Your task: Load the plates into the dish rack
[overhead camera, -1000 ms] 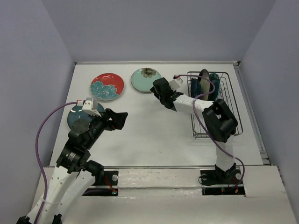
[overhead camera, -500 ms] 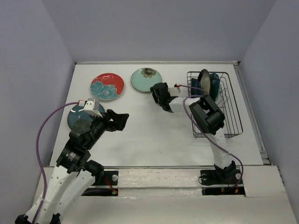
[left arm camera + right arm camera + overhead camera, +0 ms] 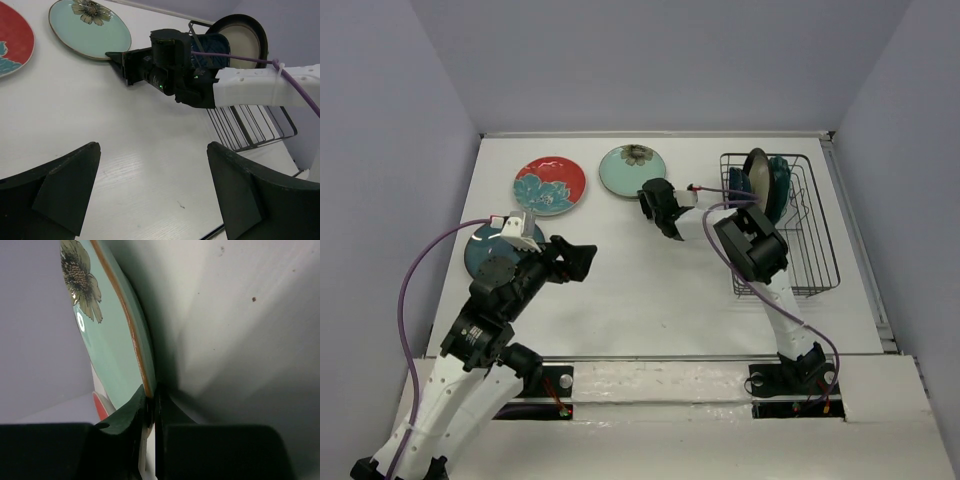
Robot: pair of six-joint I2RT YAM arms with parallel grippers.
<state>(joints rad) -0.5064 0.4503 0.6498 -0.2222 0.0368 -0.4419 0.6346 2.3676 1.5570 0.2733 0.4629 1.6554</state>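
My right tool (image 3: 648, 194) is out toward the far edge of the surface (image 3: 650, 300), at the near rim of the pale mint plate (image 3: 633, 170). On the right wrist camera its fingers are pressed almost together, with the plate's brown-edged rim caught in the thin slot between them. I read that as a pinch on the rim. The plate lies flat on the surface.

My left tool (image 3: 582, 262) hangs over the surface on the left side, fingers spread wide and holding nothing.

The red plate (image 3: 550, 185) lies flat near the far edge, just left of the mint one. The plain teal plate (image 3: 477, 250) sits by the left edge, partly hidden under my left arm.

The dish rack (image 3: 812, 240) runs along the right edge toward the far right corner. At its far end the cream plate (image 3: 756, 168) and the teal scalloped plate (image 3: 779, 180) stand upright, side by side.
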